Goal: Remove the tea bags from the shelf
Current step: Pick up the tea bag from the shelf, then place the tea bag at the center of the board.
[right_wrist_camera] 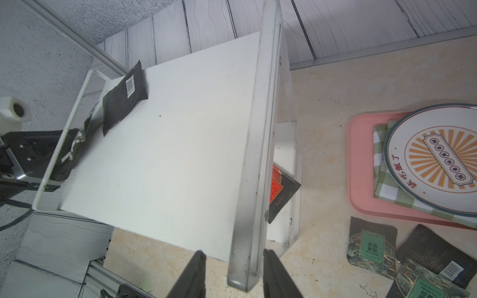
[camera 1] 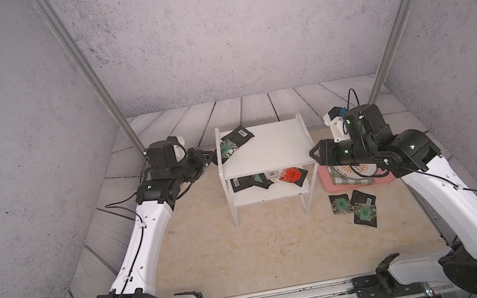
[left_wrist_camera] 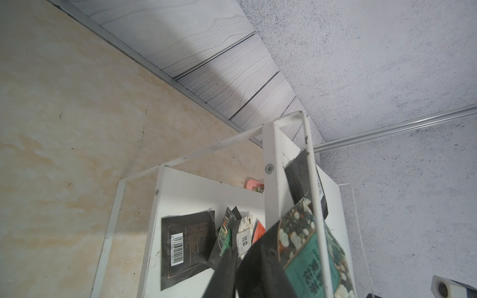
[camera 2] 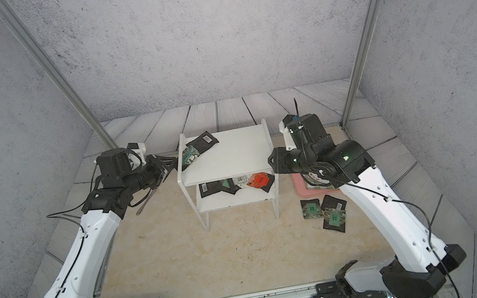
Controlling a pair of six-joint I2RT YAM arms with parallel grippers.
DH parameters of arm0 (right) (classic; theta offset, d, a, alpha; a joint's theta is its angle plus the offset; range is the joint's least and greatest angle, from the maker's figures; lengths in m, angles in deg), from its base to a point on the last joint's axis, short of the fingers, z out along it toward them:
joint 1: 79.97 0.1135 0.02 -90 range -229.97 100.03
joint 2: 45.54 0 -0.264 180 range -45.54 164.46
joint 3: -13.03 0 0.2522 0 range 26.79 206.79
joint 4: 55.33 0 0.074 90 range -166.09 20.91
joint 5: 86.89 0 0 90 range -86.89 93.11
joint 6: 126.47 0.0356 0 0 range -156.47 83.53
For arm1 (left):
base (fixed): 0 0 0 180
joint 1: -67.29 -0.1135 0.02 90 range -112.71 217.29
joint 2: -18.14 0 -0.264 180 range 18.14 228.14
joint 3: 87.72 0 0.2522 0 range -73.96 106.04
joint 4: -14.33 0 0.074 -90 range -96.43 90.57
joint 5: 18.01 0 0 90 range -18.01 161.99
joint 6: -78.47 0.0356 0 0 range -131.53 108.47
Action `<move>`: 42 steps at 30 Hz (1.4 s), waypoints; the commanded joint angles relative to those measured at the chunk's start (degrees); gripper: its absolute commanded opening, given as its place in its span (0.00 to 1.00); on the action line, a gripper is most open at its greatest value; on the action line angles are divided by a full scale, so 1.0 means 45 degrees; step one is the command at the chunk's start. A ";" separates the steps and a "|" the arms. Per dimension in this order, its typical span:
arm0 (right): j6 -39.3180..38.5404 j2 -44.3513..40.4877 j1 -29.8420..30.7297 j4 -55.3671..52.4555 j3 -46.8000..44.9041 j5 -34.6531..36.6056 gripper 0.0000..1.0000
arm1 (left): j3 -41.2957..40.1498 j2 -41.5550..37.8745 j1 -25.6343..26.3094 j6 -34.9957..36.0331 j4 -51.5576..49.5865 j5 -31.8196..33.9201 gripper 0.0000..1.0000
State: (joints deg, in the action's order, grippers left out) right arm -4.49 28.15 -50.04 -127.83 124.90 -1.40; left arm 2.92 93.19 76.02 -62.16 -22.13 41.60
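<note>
The white shelf (camera 1: pixel 266 148) stands mid-table. On its top board lie a black barcode tea bag (camera 1: pixel 239 134) and a green floral tea bag (camera 1: pixel 226 149) that hangs out through the left side panel. My left gripper (camera 1: pixel 211 155) reaches in from that side, its jaws nearly together on this bag's black edge (left_wrist_camera: pixel 258 258). The lower board holds several tea bags, among them a black one (camera 1: pixel 243 183) and a red-orange one (camera 1: pixel 290 175). My right gripper (right_wrist_camera: pixel 233 254) is open, its fingers either side of the shelf's right side panel (right_wrist_camera: pixel 260 154) with a gap showing.
Three tea bags (camera 1: pixel 353 209) lie on the table to the right of the shelf. Behind them a pink tray (camera 1: pixel 327 185) carries a green checked cloth and a plate (right_wrist_camera: pixel 433 157), partly under my right arm. Walls and metal posts close in the sides and back.
</note>
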 commanded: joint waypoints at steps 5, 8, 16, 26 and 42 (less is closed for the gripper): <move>0.0177 -0.0038 0.0055 0.0192 -0.0195 0.0197 0.40 | 0.0004 -0.0433 -0.0085 0.0066 0.0206 -0.0163 0.09; 0.0209 -0.0048 0.0065 0.0221 -0.0181 0.0202 0.40 | 0.0051 -0.0590 -0.0103 0.0133 0.0048 -0.0126 0.03; 0.0162 -0.0116 0.0061 0.0190 -0.0257 0.0205 0.40 | -0.0040 -0.1384 -0.0448 0.0817 -0.0890 0.0565 0.00; 0.0057 -0.0271 0.0067 0.0222 -0.0276 0.0259 0.42 | -0.0984 -0.3090 -0.1432 0.1195 -0.1819 0.0821 0.00; -0.0068 -0.0594 0.0070 -0.0095 -0.0239 0.0387 0.45 | -0.2389 -0.5827 -0.1876 0.1821 -0.3937 0.2086 0.00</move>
State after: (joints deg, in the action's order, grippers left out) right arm -3.98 27.56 -50.02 -127.52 123.78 -0.85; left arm -5.97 67.90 68.04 -55.23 -37.48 48.95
